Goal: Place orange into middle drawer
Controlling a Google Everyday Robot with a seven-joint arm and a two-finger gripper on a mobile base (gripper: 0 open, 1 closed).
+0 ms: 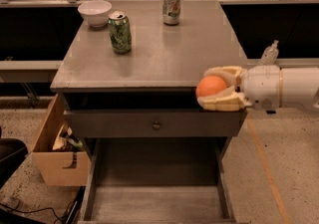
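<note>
Clamping the orange (211,86) between its jaws at the tabletop's (159,54) right front corner, the gripper (207,89) hangs well above the middle drawer (154,203), so premature release risks the fruit striking the knobbed drawer front (124,124) and bouncing out.

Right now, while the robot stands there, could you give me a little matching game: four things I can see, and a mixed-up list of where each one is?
Things:
1. orange
2. green can
3. white bowl
4. middle drawer

Places:
A. pulled out, low down near the floor
B. back left corner of the tabletop
C. gripped in the hand, just off the tabletop's front right corner
D. upright on the tabletop, near the bowl

Pairs: 1-C, 2-D, 3-B, 4-A.
</note>
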